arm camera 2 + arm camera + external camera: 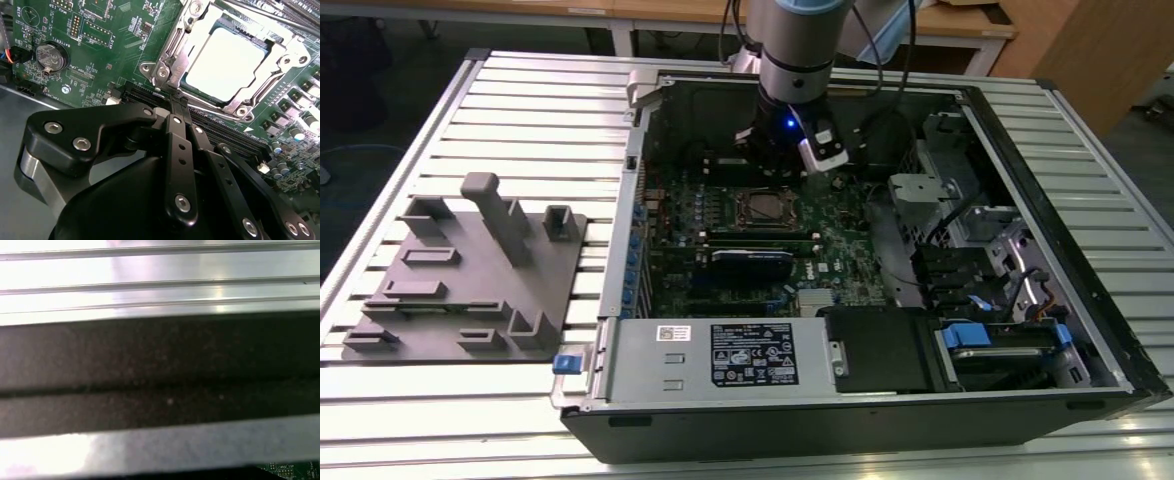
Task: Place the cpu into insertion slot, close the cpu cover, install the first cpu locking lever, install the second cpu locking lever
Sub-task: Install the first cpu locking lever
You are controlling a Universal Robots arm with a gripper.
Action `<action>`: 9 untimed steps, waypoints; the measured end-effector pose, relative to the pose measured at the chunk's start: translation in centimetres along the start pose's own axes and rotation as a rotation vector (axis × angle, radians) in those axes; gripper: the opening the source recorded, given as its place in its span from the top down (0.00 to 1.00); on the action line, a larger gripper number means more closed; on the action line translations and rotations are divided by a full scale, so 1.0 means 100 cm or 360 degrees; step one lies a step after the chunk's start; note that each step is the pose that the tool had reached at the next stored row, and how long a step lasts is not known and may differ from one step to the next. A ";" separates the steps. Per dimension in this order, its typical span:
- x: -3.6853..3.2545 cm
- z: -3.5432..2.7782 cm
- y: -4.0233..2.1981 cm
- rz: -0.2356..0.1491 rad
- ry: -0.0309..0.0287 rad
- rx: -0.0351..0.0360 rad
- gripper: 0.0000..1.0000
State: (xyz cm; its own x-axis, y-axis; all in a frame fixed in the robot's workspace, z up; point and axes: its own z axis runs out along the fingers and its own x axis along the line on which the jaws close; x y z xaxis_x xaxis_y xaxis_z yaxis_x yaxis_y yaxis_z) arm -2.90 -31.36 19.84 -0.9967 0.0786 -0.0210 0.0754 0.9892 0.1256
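Cpu just beyond claw tip

Workshop: slatted metal bench, opened computer case.

Dark case wall — ribbed table

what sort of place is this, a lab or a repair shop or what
Most likely a robotics lab or test bench. An open computer case lies on a slatted metal table, a robot arm reaches into it over the green circuit board, and wooden desks stand behind.
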 end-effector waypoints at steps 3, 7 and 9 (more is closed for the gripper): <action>-0.0001 0.0001 -0.0001 0.0000 -0.00002 0.0000 0.90; -0.0001 0.0001 -0.0006 0.0000 0.00000 0.0002 0.90; -0.0001 0.0003 -0.0006 0.0000 -0.00001 0.0002 0.90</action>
State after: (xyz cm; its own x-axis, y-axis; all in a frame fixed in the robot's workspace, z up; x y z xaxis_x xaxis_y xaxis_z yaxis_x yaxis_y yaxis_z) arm -2.89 -31.42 19.79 -0.9967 0.0786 -0.0210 0.0754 0.9894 0.1243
